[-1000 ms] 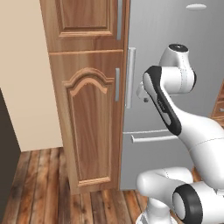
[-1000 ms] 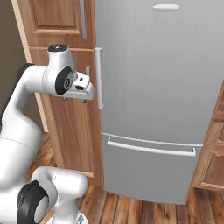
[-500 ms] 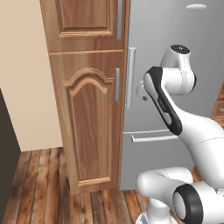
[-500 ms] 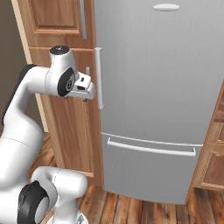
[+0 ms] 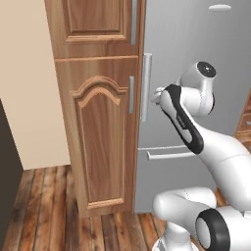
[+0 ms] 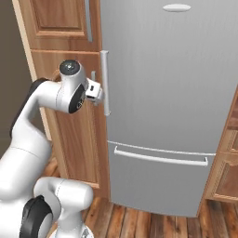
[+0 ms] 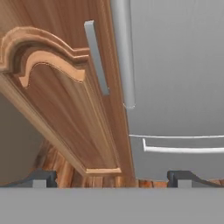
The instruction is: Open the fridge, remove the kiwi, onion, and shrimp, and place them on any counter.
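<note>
One door stands between me and the food: the fridge [image 6: 172, 93] is shut, so the kiwi, onion and shrimp are behind it, unseen. I am at the first step, reaching for the fridge handle [image 6: 105, 83], the vertical grey bar along the door's edge at 11 o'clock in the right base view.

My gripper [image 6: 98, 91] sits just beside that bar, about level with its middle, and I cannot tell whether it touches yet. In the hand view my two fingertips [image 7: 43, 178] stand wide apart at the bottom, with nothing between them, so my jaws are released. From there the bar runs from 12 o'clock down toward the centre and ends just above it.

To do this well, I judge I should centre the bar between my fingers before closing, so it seats squarely rather than on one pad. The wooden cabinet [image 5: 100, 132] next door has its own slimmer cabinet handle [image 7: 96, 57], lying toward 11 o'clock in the hand view; I must not take that one by mistake. Once I have the bar, pulling along the door's swing arc, not straight back, should keep the grip from slipping. The horizontal drawer handle [image 6: 160, 158] lower down is no concern now.
</note>
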